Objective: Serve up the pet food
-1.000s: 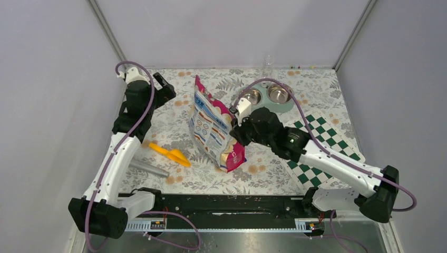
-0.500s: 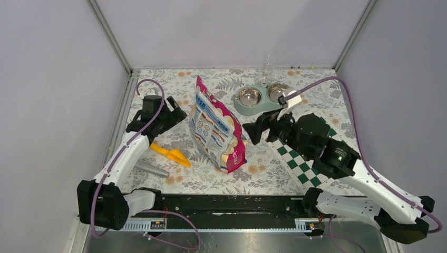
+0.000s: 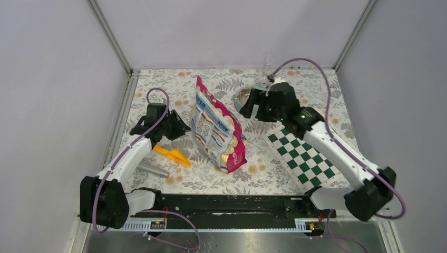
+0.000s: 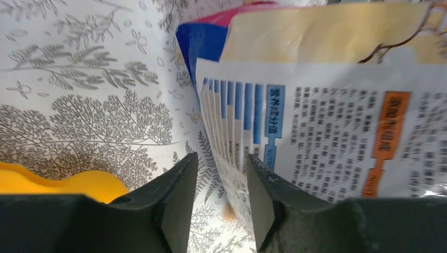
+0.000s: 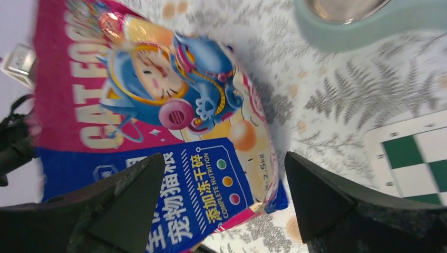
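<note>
My left gripper [image 4: 221, 157], fingers slightly parted, sits against the cat food bag [image 3: 213, 129] mid-desk. My right gripper [image 5: 223, 156] gapes wide by the far edge's double-bowl feeder [image 5: 369, 29]. The kibble is presumably inside the bag, unseen.

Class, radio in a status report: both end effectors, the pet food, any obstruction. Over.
Left end effector open, empty, beside the bag. Right end effector open, empty. No pet food visible; bag standing. Nothing blocking the bag.

Cat food bag [image 3: 213, 126] walls off the middle; left gripper [image 3: 178, 128] and orange scoop [image 3: 171, 154] crowd its left, bare floral cloth [image 3: 253, 179] in front.
</note>
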